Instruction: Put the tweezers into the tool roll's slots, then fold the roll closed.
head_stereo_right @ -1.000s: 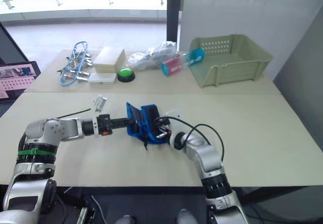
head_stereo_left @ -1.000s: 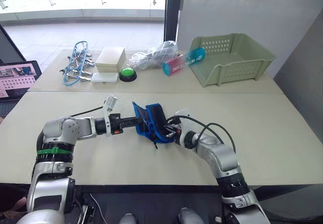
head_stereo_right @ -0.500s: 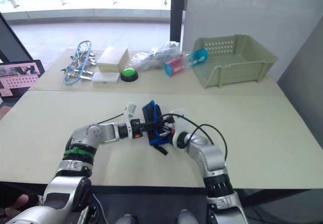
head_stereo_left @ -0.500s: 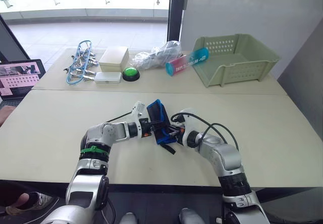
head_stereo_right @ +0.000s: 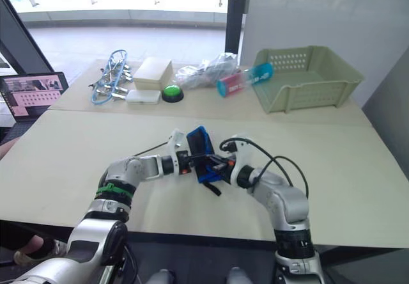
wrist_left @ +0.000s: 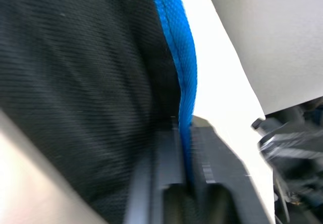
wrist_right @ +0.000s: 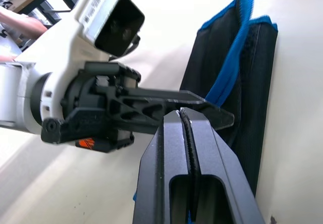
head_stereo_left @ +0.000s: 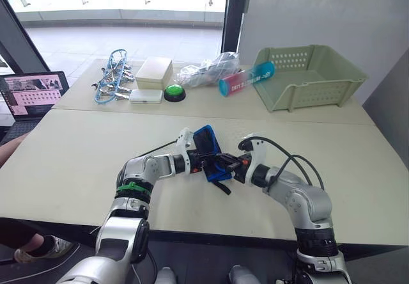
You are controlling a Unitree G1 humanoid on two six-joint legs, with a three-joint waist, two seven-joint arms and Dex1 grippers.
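**Roll pinched by the left gripper at mid-table**

Head views: tool roll [head_stereo_left: 209,156] is sitting folded over near the middle of the front table [head_stereo_left: 77,162], standing partly on edge, its blue trim showing along the top and its black strap [head_stereo_left: 222,187] trailing toward you. You are bringing both arms in on it. Left gripper [head_stereo_left: 203,160] is meeting the roll from the left, right gripper [head_stereo_left: 220,164] from the right, the two nearly touching at the fabric. Along the back table [head_stereo_left: 204,102] you are seeing a blue-wire bundle of clips [head_stereo_left: 110,79], a cream box [head_stereo_left: 153,71], a green button [head_stereo_left: 174,93], a crumpled plastic bag [head_stereo_left: 208,70], a teal and pink tube [head_stereo_left: 246,79] and the green basket [head_stereo_left: 310,76]. A laptop [head_stereo_left: 32,95] is lying at the far left. Tweezers and slots cannot be made out in the folded roll.

Left wrist view: your left fingers [wrist_left: 164,183] are pressing together on the roll's blue edging [wrist_left: 184,77], the trim running straight down between them, black fabric beside it.

Right wrist view: your right fingers [wrist_right: 171,183] are shut to a thin seam with nothing between them, with blue just peeking at the base. The left gripper is lying crosswise just beyond the tips, and the doubled roll is standing behind it.
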